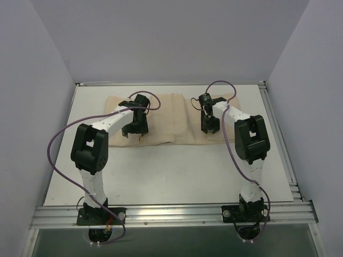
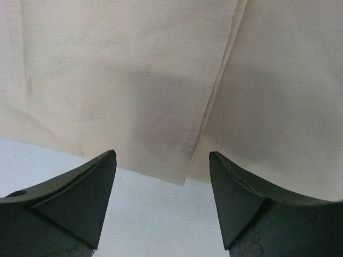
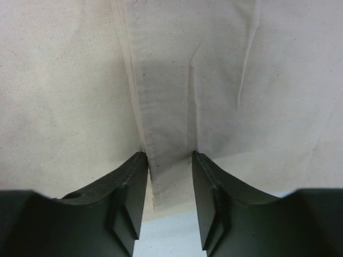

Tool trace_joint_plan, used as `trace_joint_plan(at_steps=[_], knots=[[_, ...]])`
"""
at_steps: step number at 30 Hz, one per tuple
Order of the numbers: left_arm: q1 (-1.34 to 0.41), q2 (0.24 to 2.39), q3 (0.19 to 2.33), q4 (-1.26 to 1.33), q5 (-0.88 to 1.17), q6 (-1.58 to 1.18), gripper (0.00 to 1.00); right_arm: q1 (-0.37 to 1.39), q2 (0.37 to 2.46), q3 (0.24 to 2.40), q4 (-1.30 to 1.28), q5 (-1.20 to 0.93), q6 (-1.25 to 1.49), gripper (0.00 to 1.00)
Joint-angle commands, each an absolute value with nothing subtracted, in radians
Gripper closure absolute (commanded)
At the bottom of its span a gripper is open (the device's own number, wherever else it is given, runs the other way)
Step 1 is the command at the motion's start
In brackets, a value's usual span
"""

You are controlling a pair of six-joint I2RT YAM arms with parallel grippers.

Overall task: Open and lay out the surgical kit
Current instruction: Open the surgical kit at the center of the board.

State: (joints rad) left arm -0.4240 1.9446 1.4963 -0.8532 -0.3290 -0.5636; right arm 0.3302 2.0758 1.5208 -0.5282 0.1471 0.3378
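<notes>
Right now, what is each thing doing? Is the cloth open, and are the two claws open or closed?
Cloth: folded up, lying flat on the table.
Left gripper: open wide, holding nothing, at the cloth's near edge.
Right gripper: jaws partly closed either side of a cloth strip; cannot tell if it grips.

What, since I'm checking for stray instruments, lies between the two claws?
In the top view, only the beige cloth wrap lies between the left claw and the right claw, with a fold line midway. No instruments show there.
</notes>
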Motion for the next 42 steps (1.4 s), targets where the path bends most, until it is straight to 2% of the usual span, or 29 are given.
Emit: trace_joint_plan(at_steps=[1, 5, 7, 10, 11, 14, 20, 25, 26, 27, 28, 30, 31, 34, 35, 42], knots=[[-0.430, 1.968, 1.483, -0.827, -0.348, -0.557, 0.21, 0.339, 2.079, 1.516, -0.563, 0.202, 0.333, 0.65], [-0.433, 2.011, 1.491, -0.821, -0.353, -0.542, 0.25, 0.339, 2.083, 1.516, -0.561, 0.202, 0.331, 0.75], [-0.430, 2.023, 1.497, -0.819, -0.356, -0.522, 0.33, 0.339, 2.069, 1.526, -0.569, 0.204, 0.334, 0.78], [-0.426, 2.033, 1.505, -0.821, -0.368, -0.503, 0.37, 0.330, 2.054, 1.558, -0.587, 0.213, 0.331, 0.85], [-0.420, 2.034, 1.506, -0.819, -0.364, -0.496, 0.41, 0.321, 2.042, 1.569, -0.606, 0.218, 0.330, 0.92], [-0.410, 2.042, 1.509, -0.815, -0.353, -0.483, 0.51, 0.270, 2.002, 1.594, -0.623, 0.221, 0.325, 1.00], [-0.396, 2.043, 1.502, -0.811, -0.330, -0.472, 0.74, 0.082, 1.937, 1.618, -0.670, 0.328, 0.316, 1.00], [-0.393, 2.023, 1.506, -0.836, -0.311, -0.463, 0.83, -0.151, 1.901, 1.658, -0.722, 0.437, 0.292, 1.00], [-0.391, 2.008, 1.503, -0.842, -0.308, -0.463, 0.84, -0.225, 1.902, 1.681, -0.735, 0.446, 0.290, 0.81], [-0.390, 2.002, 1.502, -0.841, -0.302, -0.465, 0.85, -0.254, 1.902, 1.692, -0.748, 0.437, 0.308, 0.75], [-0.388, 1.988, 1.494, -0.835, -0.293, -0.465, 0.85, -0.274, 1.898, 1.697, -0.753, 0.414, 0.305, 0.60], [-0.387, 1.985, 1.496, -0.833, -0.287, -0.465, 0.86, -0.265, 1.885, 1.701, -0.755, 0.422, 0.314, 0.51], [-0.384, 1.986, 1.505, -0.839, -0.281, -0.465, 0.88, -0.250, 1.873, 1.704, -0.755, 0.420, 0.313, 0.39], [-0.374, 1.985, 1.525, -0.853, -0.270, -0.463, 0.98, -0.178, 1.853, 1.738, -0.750, 0.406, 0.302, 0.33], [-0.370, 1.974, 1.535, -0.854, -0.270, -0.463, 0.98, -0.158, 1.855, 1.755, -0.756, 0.413, 0.296, 0.25], [-0.220, 1.856, 1.556, -0.902, -0.275, -0.451, 0.98, -0.081, 1.864, 1.845, -0.791, 0.396, 0.288, 0.21]])
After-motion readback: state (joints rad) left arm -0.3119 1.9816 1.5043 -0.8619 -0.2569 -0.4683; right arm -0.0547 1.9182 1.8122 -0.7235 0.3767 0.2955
